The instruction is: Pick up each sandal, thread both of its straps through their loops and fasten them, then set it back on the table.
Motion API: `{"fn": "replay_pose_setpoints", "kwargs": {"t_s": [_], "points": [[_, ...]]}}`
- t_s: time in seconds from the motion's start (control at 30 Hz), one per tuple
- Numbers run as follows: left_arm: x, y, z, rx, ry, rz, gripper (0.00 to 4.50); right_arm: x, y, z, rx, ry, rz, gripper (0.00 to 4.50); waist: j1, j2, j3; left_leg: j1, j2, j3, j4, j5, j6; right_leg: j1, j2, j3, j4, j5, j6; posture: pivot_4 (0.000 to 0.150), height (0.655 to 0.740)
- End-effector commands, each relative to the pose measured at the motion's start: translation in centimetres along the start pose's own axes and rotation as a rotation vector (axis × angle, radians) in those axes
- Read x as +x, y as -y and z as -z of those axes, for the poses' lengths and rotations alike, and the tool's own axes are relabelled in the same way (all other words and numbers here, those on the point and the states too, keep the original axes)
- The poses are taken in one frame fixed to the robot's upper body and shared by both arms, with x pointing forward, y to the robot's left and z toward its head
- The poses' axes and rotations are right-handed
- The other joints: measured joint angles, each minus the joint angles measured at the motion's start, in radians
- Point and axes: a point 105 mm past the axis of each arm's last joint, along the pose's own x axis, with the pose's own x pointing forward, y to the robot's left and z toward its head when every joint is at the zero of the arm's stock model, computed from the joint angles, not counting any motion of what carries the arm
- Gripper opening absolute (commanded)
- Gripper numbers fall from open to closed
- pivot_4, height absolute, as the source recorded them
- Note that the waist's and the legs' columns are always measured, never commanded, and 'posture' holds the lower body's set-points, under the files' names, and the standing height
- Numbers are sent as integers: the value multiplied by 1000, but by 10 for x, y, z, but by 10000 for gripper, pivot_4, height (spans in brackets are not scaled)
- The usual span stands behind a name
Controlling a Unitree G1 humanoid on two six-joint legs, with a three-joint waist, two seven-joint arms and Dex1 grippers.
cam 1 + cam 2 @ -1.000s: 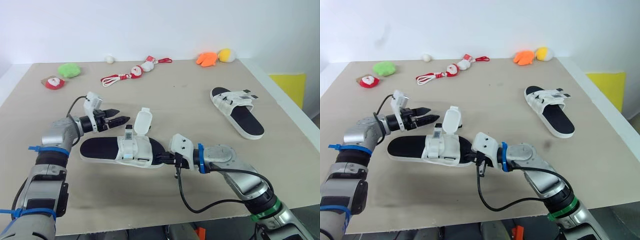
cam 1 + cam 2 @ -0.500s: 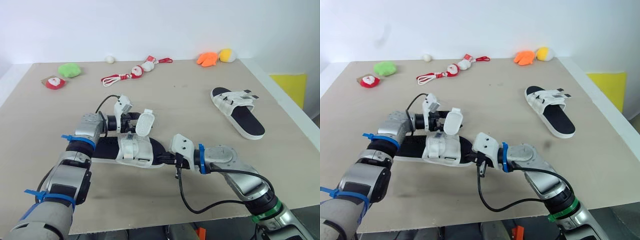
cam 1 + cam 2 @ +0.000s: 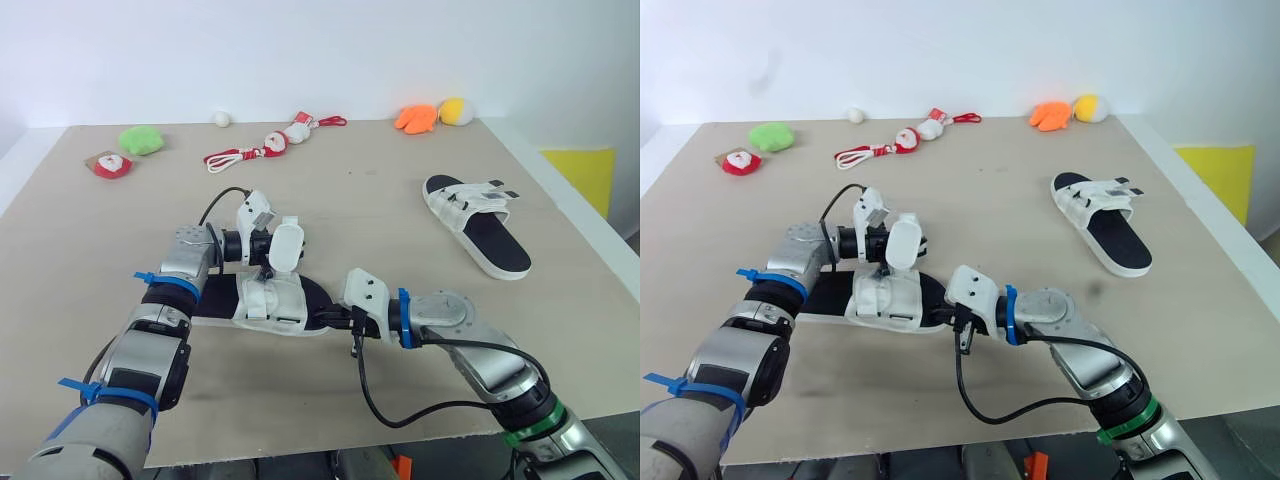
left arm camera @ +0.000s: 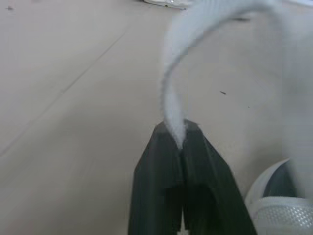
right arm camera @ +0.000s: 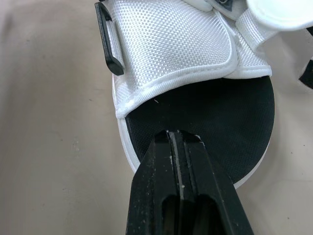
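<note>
Left gripper [image 4: 181, 139] is clamped tight here, its 2 black fingers pressed together on the tip of a white strap [image 3: 287, 246]. That strap stands up off the near sandal [image 3: 262, 302] and curls over the top of it.

The near sandal lies flat on the table [image 3: 330, 210], left of centre and closer to the near edge than the far one, lengthwise from left to right. It has a black footbed and a white mesh upper, with a black loop [image 5: 110, 41] at the side of the upper.

Right gripper [image 5: 182, 133] comes in low at the sandal's right-hand end. Its fingers are pressed together with the tips on the black footbed just short of the white upper. Whether anything is caught between them, I cannot tell.

Sandal number 2 [image 3: 476, 223] sits on its sole near the right edge of the table, well apart from both arms, with its straps loose across the top.

Along the far edge:
- A green plush [image 3: 139, 139] and a red-and-white toy [image 3: 109, 165] sit toward the far left corner.
- A small white ball [image 3: 221, 118] and a Santa figure on a red cord [image 3: 262, 146] sit around the middle.
- An orange toy [image 3: 414, 119] sits just beside a yellow one [image 3: 456, 110] toward the far right corner.
</note>
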Motion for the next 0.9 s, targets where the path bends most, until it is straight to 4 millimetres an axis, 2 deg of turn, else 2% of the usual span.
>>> {"fn": "replay_pose_setpoints", "kwargs": {"t_s": [0.03,0.1,0.2,0.27,0.3,0.4,0.5,0.7,0.83,0.87,0.9], "points": [[-1,-12,-36,236,97,-99,1707,-1,7,40,81,-155,50,0,0,0,0,0,0,0,0,0,0,0,0,0,0,0,0,1500,7400],[-7,-14,-64,491,170,-174,1707,-1,7,40,77,-153,50,0,0,0,0,0,0,0,0,0,0,0,0,0,0,0,1,1500,7400],[-14,-5,-89,855,213,-224,1707,0,8,39,70,-153,48,0,1,0,0,0,0,0,0,0,1,0,0,0,0,2,3,1500,7400],[-19,14,-95,1135,236,-185,1707,0,8,39,65,-152,48,0,0,0,0,1,0,0,0,1,1,0,0,1,0,2,4,1500,7400],[-25,31,-96,1306,282,-141,1707,1,9,38,60,-148,46,0,0,0,0,1,0,0,0,1,1,0,0,1,0,2,4,1500,7400],[-40,64,-85,1574,377,-22,1707,1,9,37,49,-145,43,0,0,1,0,2,1,2,-1,1,1,1,0,2,0,2,4,1500,7400],[-51,83,-75,1695,464,25,1707,2,10,37,44,-145,39,0,1,1,0,3,1,2,-1,2,2,2,0,3,0,2,4,1500,7400],[-68,118,-77,1843,627,4,1707,3,10,37,31,-148,15,0,2,1,0,3,1,4,-1,6,1,2,-1,3,0,6,6,1500,7400],[-69,124,-74,1873,648,6,1707,5,12,35,24,-144,8,0,2,1,0,3,1,4,-1,7,1,2,-1,3,0,6,7,1500,7400],[-70,125,-74,1882,655,-3,6992,6,13,34,23,-143,7,0,1,1,0,3,1,4,-1,7,1,2,-1,3,0,6,7,1500,7400],[-71,126,-75,1884,662,-12,8654,6,13,34,21,-142,6,0,1,1,0,3,1,4,-1,7,1,2,-1,3,0,6,7,1500,7400]]}}
